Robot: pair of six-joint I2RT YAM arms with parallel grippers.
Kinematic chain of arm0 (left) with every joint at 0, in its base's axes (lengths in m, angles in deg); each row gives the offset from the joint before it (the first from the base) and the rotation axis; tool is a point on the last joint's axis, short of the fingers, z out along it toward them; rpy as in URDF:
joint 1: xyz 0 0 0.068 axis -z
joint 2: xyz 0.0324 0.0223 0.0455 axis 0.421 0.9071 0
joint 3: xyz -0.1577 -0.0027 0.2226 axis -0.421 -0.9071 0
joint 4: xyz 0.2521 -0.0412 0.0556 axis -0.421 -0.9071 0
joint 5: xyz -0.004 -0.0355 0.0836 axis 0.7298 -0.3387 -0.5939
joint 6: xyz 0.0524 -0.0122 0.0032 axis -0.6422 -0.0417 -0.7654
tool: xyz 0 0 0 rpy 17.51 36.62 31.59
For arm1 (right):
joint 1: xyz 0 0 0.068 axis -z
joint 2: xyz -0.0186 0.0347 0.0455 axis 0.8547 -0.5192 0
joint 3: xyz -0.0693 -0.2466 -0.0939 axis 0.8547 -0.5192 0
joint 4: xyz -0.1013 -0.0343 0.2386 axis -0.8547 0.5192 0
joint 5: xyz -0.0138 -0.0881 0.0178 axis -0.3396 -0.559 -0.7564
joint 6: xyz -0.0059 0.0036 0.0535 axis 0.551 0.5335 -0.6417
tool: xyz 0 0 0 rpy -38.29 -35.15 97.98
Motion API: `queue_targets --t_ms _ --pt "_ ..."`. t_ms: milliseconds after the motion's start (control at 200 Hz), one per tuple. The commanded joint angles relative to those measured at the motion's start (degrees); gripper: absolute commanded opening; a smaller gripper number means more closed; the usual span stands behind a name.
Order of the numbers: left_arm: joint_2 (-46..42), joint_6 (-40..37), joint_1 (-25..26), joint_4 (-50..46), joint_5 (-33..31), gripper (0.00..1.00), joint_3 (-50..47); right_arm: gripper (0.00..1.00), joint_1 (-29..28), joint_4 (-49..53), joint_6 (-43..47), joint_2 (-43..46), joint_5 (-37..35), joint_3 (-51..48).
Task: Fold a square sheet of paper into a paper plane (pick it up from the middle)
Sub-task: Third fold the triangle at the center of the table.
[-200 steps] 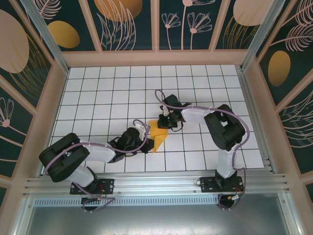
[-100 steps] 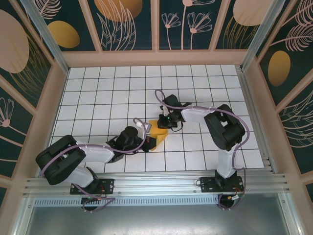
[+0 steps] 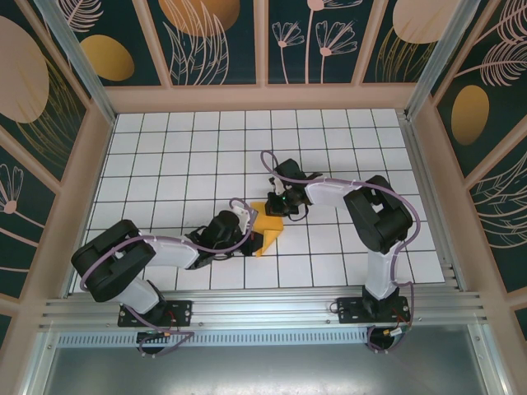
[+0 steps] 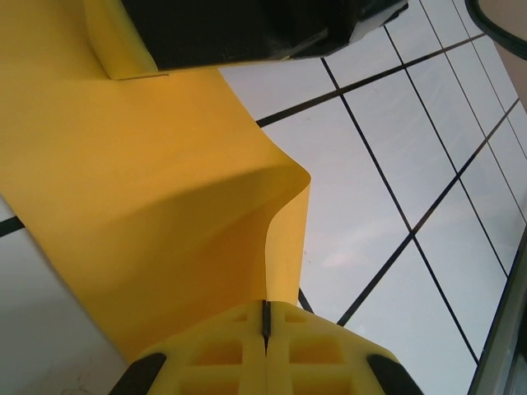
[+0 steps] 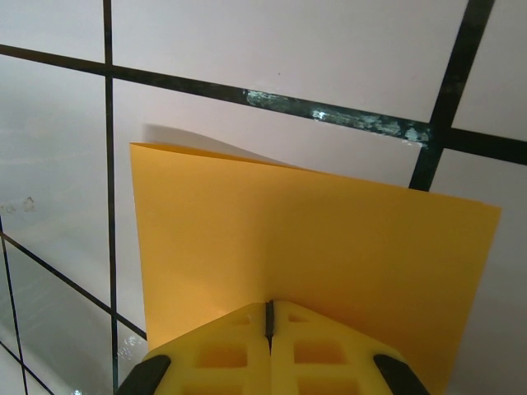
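The square sheet of paper (image 3: 267,230) is orange-yellow, bent and lifted off the white grid table (image 3: 165,164) near its middle. My left gripper (image 3: 250,229) is shut on the sheet's near-left edge. In the left wrist view the sheet (image 4: 148,181) buckles upward from the closed jaws of the left gripper (image 4: 265,319). My right gripper (image 3: 277,209) is shut on the sheet's far edge. In the right wrist view a flat panel of the sheet (image 5: 313,239) stands out from the closed jaws of the right gripper (image 5: 268,318). The black body of the right gripper (image 4: 247,33) sits over the sheet's top.
Wooden frame walls with dark floral panels (image 3: 263,41) surround the grid table. An aluminium rail (image 3: 247,309) runs along the near edge by the arm bases. Bare tiles lie at the far left (image 3: 148,148) and at the right (image 3: 412,247).
My left arm has swung its elbow but its gripper has barely moved, and the sheet's buckle looks much the same. The right gripper has stayed put.
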Motion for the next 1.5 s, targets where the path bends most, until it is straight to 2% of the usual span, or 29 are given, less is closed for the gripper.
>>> queue_targets --t_ms 0,540,1261,1491 --pt "0.44 -1.75 -1.32 -1.55 -0.2 0.0 0.98 0.06 -0.88 2.38 0.85 -2.64 -1.13 0.2" --pt "1.38 -0.18 -2.79 -1.43 1.71 0.0 0.56 0.06 -0.84 2.87 0.8 -3.02 -1.24 1.01" --pt "-0.38 1.42 -2.79 -2.64 -2.82 0.01 -1.31 0.07 -0.95 3.12 0.72 -3.49 -1.3 1.3" --pt "-0.1 1.41 -2.79 -2.65 -2.37 0.02 -1.42 0.07 -0.97 3.1 0.63 -3.52 -1.28 1.17"
